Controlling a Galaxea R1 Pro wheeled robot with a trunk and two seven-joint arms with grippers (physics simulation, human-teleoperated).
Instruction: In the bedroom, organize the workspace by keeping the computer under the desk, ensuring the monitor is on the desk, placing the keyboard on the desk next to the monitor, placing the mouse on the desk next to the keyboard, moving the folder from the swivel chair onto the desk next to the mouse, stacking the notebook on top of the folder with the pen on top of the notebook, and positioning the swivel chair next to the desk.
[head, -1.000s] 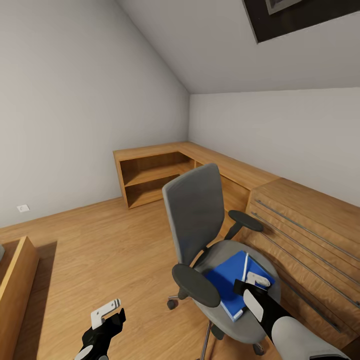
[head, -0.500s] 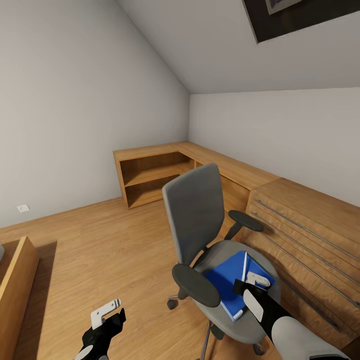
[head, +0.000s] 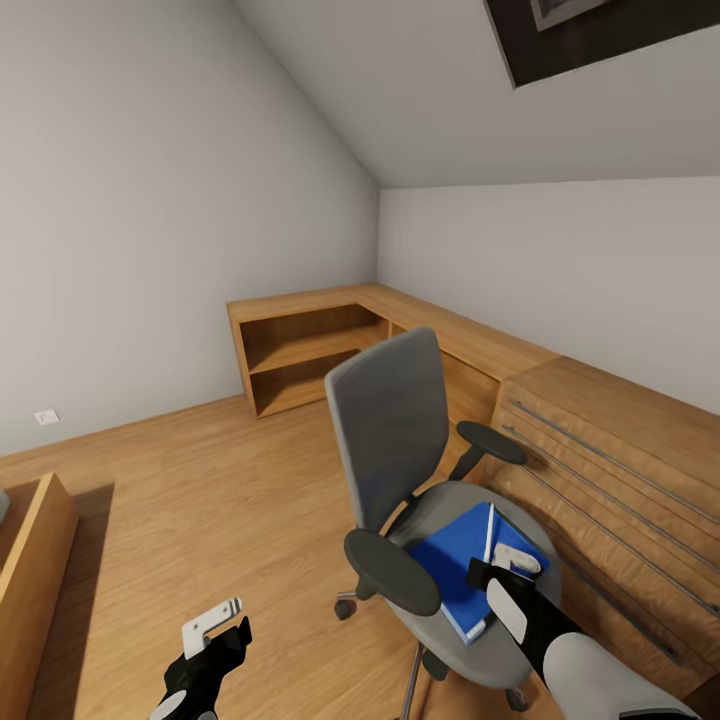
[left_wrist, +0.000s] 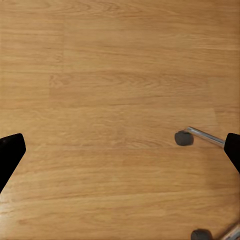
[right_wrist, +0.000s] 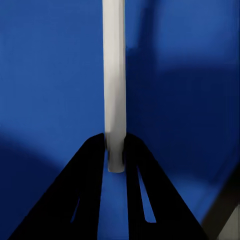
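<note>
Both jaws clamped on pen (right_wrist: 114, 85)

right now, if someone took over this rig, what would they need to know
Right gripper: shut on the pen, one end between its fingertips, over the folder.
Left gripper: open, holding nothing, above bare floor.
The folder lies on the swivel chair seat.
Done: pen gripped.
Left: folder to the desk, notebook and pen stacked on it, chair positioned; the other items' state is unconfirmed.

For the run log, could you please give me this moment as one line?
right gripper: shut on pen | over folder on swivel chair | left gripper: open, over floor
</note>
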